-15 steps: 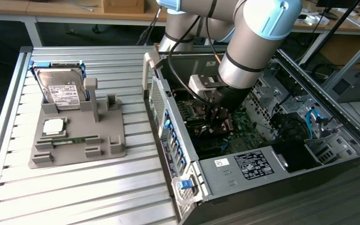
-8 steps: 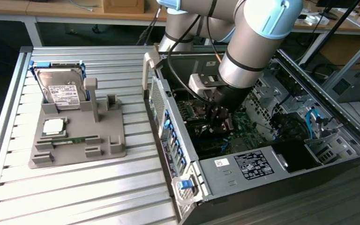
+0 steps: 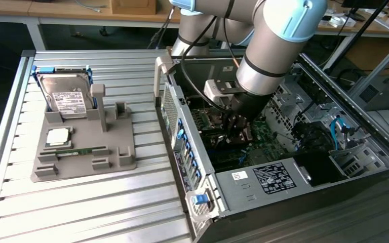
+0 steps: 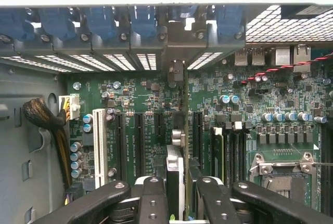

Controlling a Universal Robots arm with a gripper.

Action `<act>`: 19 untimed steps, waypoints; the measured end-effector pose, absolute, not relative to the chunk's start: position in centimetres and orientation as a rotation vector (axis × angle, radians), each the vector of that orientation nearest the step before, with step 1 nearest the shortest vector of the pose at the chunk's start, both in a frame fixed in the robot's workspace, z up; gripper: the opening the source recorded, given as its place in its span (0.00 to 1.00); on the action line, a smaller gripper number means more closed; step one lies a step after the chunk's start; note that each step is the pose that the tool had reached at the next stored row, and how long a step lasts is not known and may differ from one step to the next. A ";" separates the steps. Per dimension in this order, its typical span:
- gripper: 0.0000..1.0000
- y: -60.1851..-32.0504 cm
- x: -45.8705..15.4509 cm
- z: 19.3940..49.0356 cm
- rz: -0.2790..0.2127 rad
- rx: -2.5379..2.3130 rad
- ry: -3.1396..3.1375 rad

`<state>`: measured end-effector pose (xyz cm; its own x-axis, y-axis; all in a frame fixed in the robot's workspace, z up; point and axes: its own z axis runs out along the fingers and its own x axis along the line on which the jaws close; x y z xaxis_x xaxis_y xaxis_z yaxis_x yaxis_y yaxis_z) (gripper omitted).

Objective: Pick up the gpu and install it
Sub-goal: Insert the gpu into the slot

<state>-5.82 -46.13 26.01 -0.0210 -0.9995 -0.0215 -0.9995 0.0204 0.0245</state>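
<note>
Slatted metal worktop, open PC case on it | end effector pinching the gpu edge-on, inside the case, just over the motherboard slots | risk, as judged: slight tilt or offset would jam the connector or scrape neighbouring components.
</note>
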 end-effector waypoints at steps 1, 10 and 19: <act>0.27 -46.1 -5.8 25.9 -0.050 2.196 -2.242; 0.27 -45.9 -5.8 25.1 -0.049 2.196 -2.242; 0.27 -45.9 -5.8 25.1 -0.048 2.195 -2.241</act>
